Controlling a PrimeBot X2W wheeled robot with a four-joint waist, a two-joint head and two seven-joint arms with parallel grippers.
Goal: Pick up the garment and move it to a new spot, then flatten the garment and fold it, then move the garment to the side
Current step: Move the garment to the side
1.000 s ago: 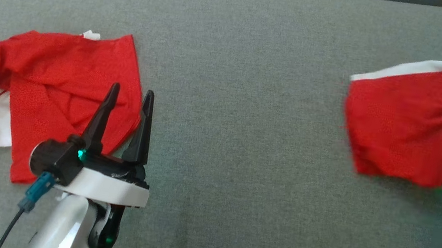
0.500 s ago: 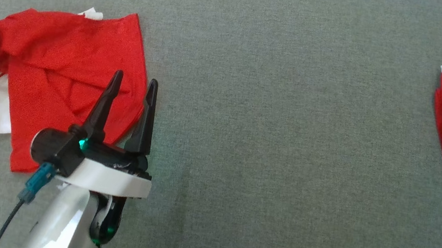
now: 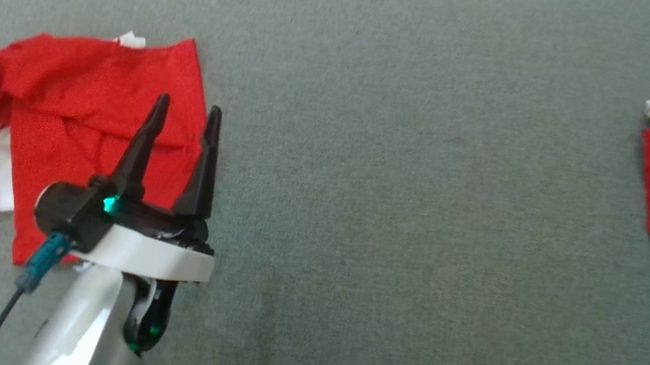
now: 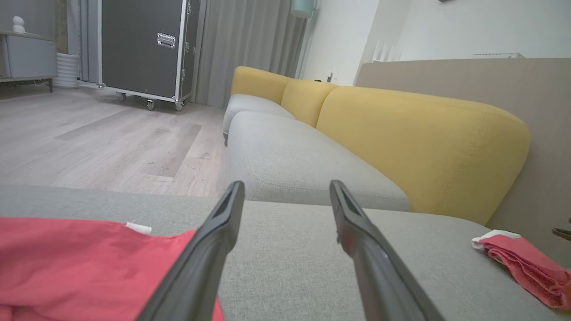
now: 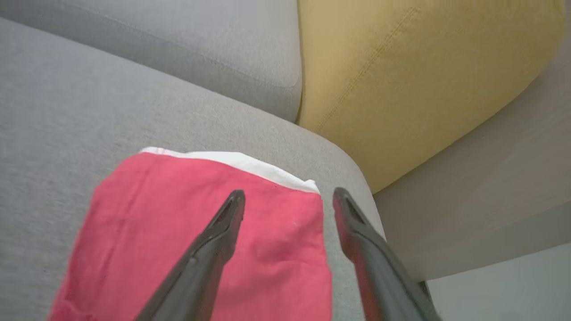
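Right claw [image 5: 289, 193] spread apart over the folded garment [image 5: 156, 223]

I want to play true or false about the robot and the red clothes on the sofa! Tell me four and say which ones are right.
1. The right gripper is open over the folded red garment. True.
2. The left gripper is pinching the crumpled red garment. False: its fingers stand apart with nothing between them.
3. Both garments lie on the grey cushion. True.
4. The sofa backrest is blue. False: it is yellow.
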